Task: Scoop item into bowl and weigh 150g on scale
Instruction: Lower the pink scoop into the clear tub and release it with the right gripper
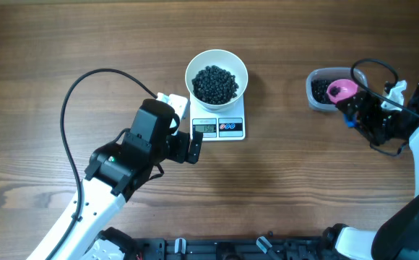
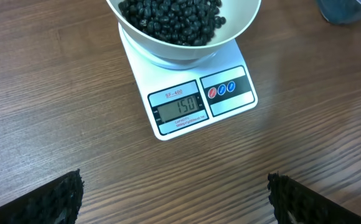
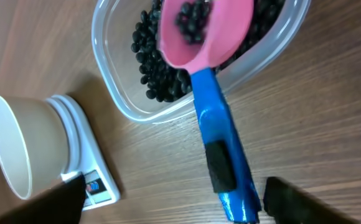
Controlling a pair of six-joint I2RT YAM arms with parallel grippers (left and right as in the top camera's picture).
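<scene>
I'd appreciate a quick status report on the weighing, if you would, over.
Left gripper open, empty, by the scale. Right gripper open, scoop head resting in the tub. Bowl of beads on scale, display reads 150. No obstruction seen.

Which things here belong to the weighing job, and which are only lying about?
For the job: black beans, white bowl, digital scale, pink scoop, clear plastic tub.
Only lying about: nothing.
</scene>
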